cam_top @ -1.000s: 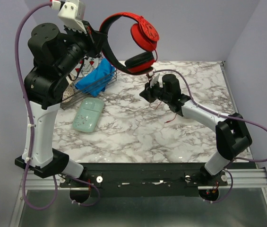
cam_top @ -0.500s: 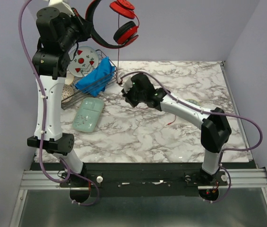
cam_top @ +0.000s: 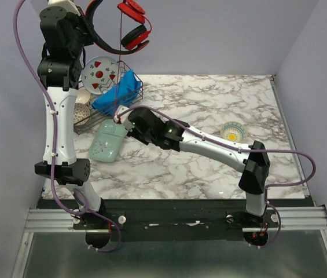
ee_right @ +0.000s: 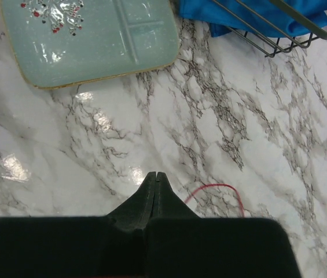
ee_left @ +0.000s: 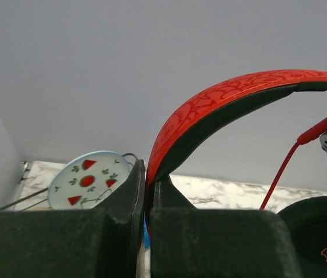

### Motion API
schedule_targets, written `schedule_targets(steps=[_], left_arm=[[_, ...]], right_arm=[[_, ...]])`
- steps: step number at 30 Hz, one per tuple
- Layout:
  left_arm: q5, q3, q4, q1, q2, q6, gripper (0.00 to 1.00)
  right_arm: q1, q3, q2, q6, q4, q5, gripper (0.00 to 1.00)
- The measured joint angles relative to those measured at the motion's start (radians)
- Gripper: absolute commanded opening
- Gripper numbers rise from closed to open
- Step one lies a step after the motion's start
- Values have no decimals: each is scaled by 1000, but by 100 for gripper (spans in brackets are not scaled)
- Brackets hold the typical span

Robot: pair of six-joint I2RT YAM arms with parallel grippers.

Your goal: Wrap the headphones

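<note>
My left gripper is raised high at the back left, shut on the headband of the red headphones. In the left wrist view the jaws pinch the red, black-lined headband. The two ear cups hang to its right. The thin red cable runs down from the cups to my right gripper, which is low over the table by the green tray. In the right wrist view the gripper is shut, with a loop of the cable showing beside the fingers.
A pale green divided tray lies just left of the right gripper and also shows in the right wrist view. A wire rack with a blue cloth and a patterned plate stands at the back left. A small bowl sits at the right.
The left arm has moved the headphones slightly lower and to the left. The right gripper has moved left across the table to the green tray, with the cable stretched between them.
</note>
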Motion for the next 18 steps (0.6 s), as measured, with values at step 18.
schedule_targets(steps=[18], left_arm=[[-220, -924, 513, -269, -220, 838, 0]], right_arm=[[-47, 31, -229, 42, -238, 320, 1]])
